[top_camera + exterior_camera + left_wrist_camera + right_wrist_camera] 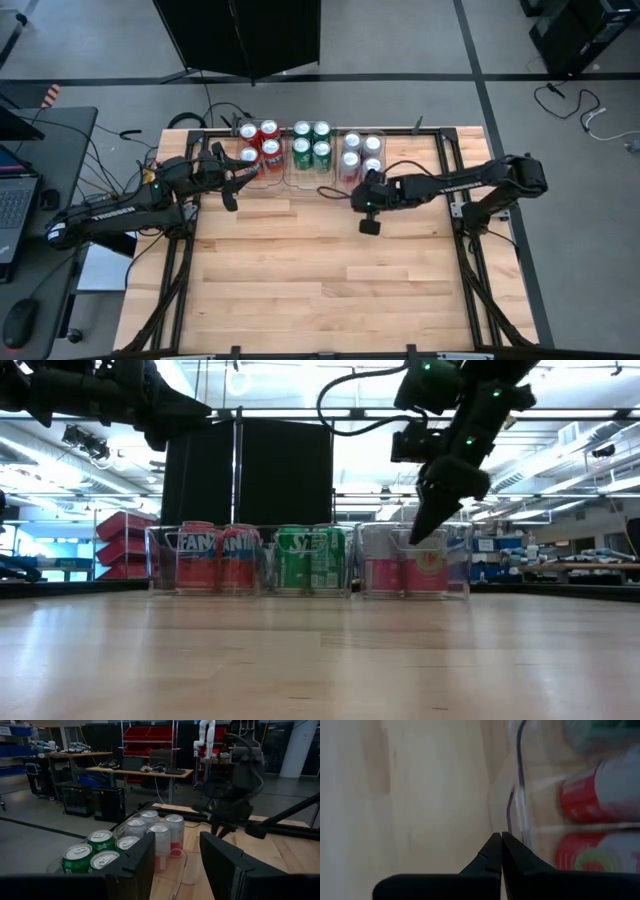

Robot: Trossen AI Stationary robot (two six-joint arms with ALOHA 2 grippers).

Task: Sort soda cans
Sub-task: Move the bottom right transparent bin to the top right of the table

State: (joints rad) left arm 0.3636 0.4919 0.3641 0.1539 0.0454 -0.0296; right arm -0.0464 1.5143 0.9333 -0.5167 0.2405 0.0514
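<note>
Cans all lined up along the far edge of the pale wooden slatted table [320,270], twelve of them in three clear plastic rectangular trays side by side. Four red cylindrical soda cans with silver tops [259,143] in the left clear tray [262,183], four green silver-topped cans [311,141] in the middle clear tray [292,175], four silver-white cans with pink-red lower bands [361,152] in the right clear tray [383,136]. From table height: red cans [215,558], green cans [310,557], silver-white cans [408,565], all upright behind see-through walls.

Left dark two-finger gripper [228,182] up off the table, just near of the left tray's near left corner, fingers partly apart and gripping nothing; from its wrist, two dark fingers [142,862] with a clear gap between them, green cans [90,856] and silver-white cans [150,826] ahead.

Right dark two-finger gripper [368,222] hanging above bare wood just near of the right tray, fingers pinched fully together, nothing between them. From its wrist, closed tips [500,847] meeting at a point right beside the curved clear tray wall [519,795], blurred red-banded cans [600,785] behind that wall. From table height, gripper [425,525] pointing downward in front of the silver-white cans; contact with the tray impossible to tell.

Off the table on the left, dark laptop [14,205] and black mouse [18,322] on a side desk.
</note>
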